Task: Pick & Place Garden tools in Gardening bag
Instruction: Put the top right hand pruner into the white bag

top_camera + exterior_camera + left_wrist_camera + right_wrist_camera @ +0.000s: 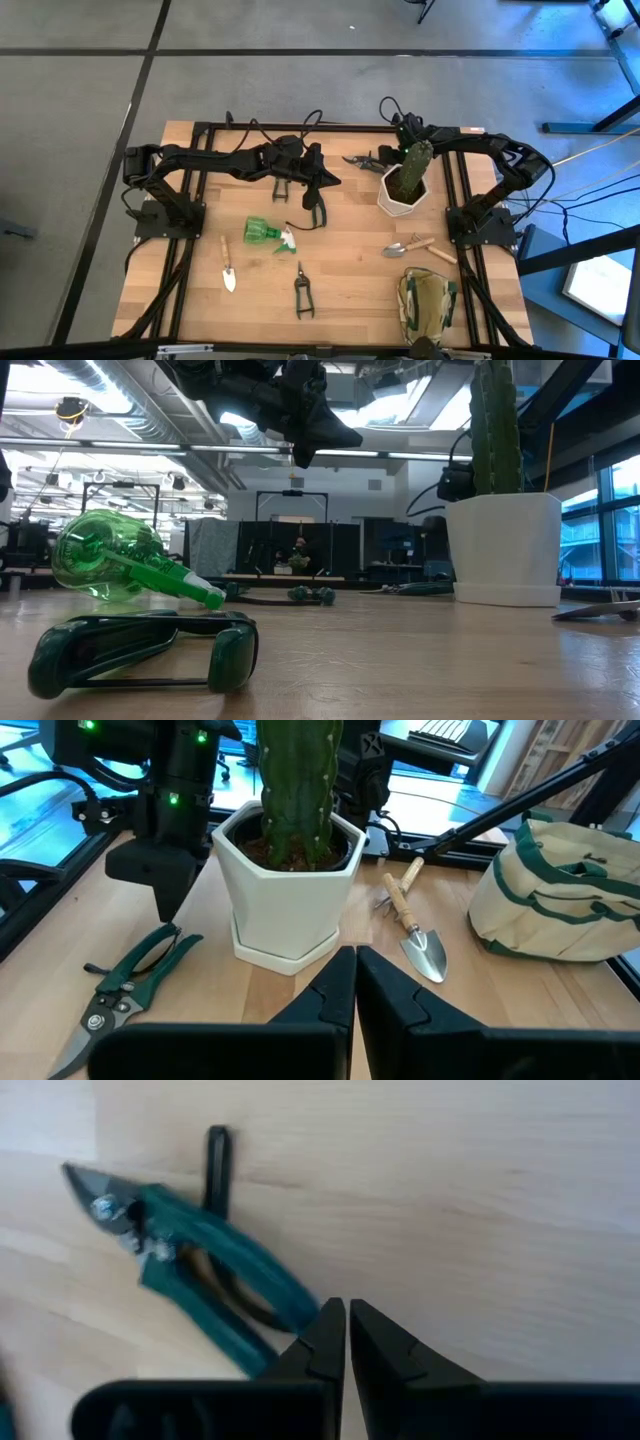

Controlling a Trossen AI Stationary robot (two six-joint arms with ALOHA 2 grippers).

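Note:
Pruning shears with green handles [190, 1250] lie on the table left of the cactus pot [403, 190]. My right gripper [346, 1308] is shut and hangs just above their handle ends, pointing steeply down. My left gripper [332, 182] is shut and empty, high over the table's middle, aimed at the pot. A second pair of shears [316, 212] lies below it and a third [302, 292] lies near the front. The green spray bottle [265, 232] and a trowel [228, 268] lie at the left. Another trowel [415, 245] lies beside the khaki gardening bag [428, 302].
The white hexagonal pot with the tall cactus [290, 870] stands close to the right gripper and between it and the bag [560, 890]. Black frame rails [465, 200] run along both table sides. Bare wood lies between the front shears and the bag.

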